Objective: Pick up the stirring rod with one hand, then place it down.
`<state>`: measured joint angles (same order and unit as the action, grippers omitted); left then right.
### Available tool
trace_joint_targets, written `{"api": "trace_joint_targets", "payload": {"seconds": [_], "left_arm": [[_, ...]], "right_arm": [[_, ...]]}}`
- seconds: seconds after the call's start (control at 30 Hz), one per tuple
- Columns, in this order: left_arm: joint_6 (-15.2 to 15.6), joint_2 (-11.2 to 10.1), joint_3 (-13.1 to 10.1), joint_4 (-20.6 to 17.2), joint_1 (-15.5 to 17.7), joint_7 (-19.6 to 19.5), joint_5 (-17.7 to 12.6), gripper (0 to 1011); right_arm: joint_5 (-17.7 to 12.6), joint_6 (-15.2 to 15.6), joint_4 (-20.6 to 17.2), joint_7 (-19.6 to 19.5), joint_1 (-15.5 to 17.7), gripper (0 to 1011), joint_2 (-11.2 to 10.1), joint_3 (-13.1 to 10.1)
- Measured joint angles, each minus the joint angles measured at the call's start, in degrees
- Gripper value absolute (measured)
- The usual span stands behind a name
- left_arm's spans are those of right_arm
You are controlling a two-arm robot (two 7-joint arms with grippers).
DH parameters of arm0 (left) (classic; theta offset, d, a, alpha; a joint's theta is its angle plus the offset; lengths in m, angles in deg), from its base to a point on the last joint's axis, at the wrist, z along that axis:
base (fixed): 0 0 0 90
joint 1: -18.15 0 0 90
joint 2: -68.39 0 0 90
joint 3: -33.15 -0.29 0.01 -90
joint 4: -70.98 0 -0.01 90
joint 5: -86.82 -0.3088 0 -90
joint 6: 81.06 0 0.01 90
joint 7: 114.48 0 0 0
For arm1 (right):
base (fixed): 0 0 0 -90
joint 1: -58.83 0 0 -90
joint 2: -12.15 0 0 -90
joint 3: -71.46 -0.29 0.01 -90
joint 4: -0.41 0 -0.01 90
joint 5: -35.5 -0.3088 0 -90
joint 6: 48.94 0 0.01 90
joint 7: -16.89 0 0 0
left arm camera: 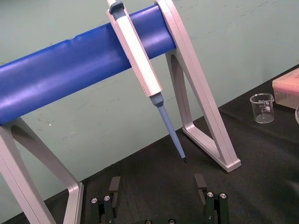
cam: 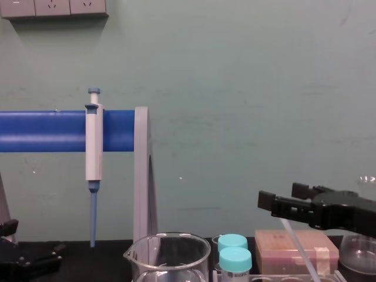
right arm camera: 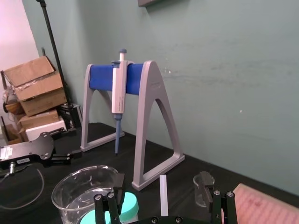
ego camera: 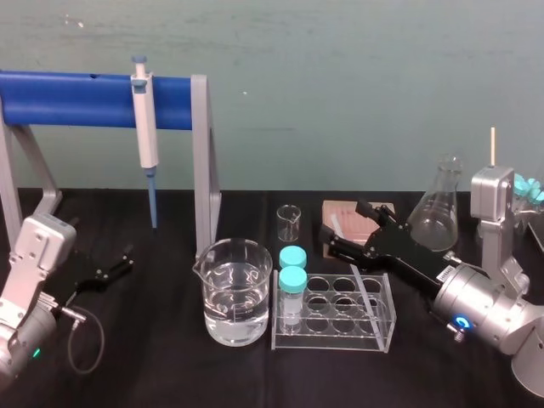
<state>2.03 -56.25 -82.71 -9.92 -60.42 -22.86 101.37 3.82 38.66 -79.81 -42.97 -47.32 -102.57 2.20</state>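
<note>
two jaws of the right pincer point(right arm camera: 161, 178) gape wide near the stirring rod point(right arm camera: 163, 198), empty; left pincer point(left arm camera: 157, 183) open.

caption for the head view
Open black right gripper near thin whitish translucent stirring rod tilted in clear tube rack; left gripper idle at left

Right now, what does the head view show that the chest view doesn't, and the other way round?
The head view adds the rack's empty wells and the right arm's silver wrist. The chest view adds the wall sockets. Both share the pipette hanging on its blue stand, the beaker, two teal-capped tubes, the pink box, the rod leaning in the rack, and the open right end effector near the rod's top. The left end effector is parked, open, at the left.
</note>
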Motion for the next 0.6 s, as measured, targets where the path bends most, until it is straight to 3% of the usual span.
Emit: {"api": "trace_joint_targets", "payload": {"seconds": [0.4,0.6], "left_arm": [[0.0,0.0,0.0,0.0,0.0,0.0,0.0,1000],[0.0,0.0,0.0,0.0,0.0,0.0,0.0,1000]], "right_arm": [[-3.0,4.4,1.8,2.0,-1.5,1003,-0.3,1.6],[-3.6,4.8,2.0,1.8,-1.7,1003,-0.5,2.0]]}}
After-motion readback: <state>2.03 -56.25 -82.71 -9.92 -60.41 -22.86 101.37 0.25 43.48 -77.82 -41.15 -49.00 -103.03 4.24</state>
